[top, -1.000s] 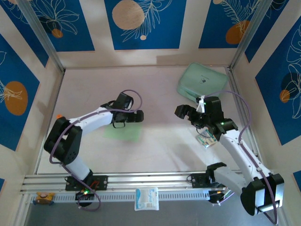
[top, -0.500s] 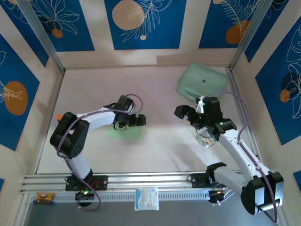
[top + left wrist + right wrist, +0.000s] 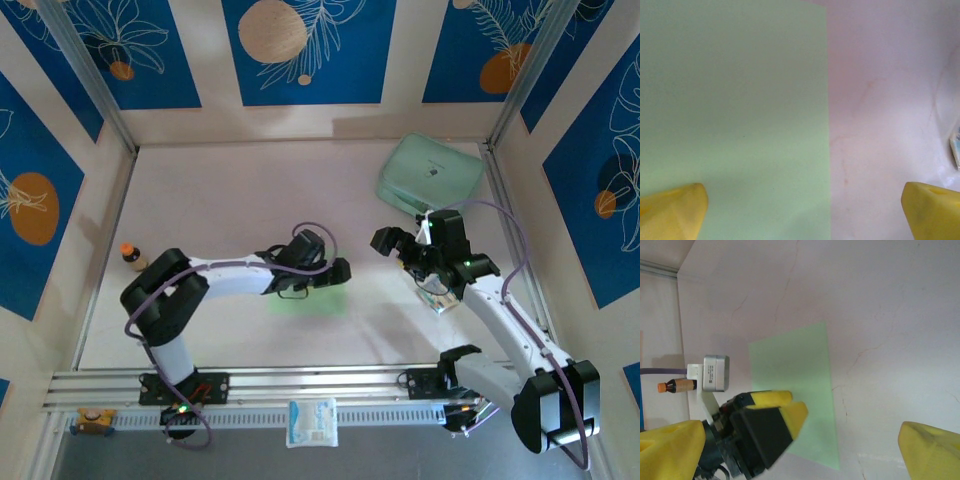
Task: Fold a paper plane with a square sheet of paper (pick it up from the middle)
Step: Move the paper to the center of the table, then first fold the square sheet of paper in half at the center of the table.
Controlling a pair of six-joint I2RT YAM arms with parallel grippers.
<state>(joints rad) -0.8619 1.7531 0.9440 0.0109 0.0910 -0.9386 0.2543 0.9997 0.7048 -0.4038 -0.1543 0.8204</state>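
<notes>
The square sheet of paper [image 3: 305, 301] lies flat on the table near the middle, thin and light green. My left gripper [image 3: 322, 278] hangs low over its far right part, open, yellow fingertips wide apart. In the left wrist view the paper [image 3: 735, 110] covers the left half, its straight right edge running between the fingertips [image 3: 671, 210], and my left gripper [image 3: 804, 207] holds nothing. My right gripper [image 3: 396, 250] stands open to the right of the sheet, facing it. From the right wrist I see the paper [image 3: 795, 365], the left gripper's fingers [image 3: 775, 405] over it, and my right gripper [image 3: 801, 452] empty.
A thick mint-green case [image 3: 430, 172] sits at the back right. A white-and-blue packet [image 3: 438, 296] lies under the right arm; another [image 3: 312, 422] rests on the front rail. A small orange-capped bottle [image 3: 130, 254] stands at the left. Walls enclose the table.
My left gripper has swept to the right across the table, and the green sheet has shifted right and slightly nearer with it. The right arm has barely moved.
</notes>
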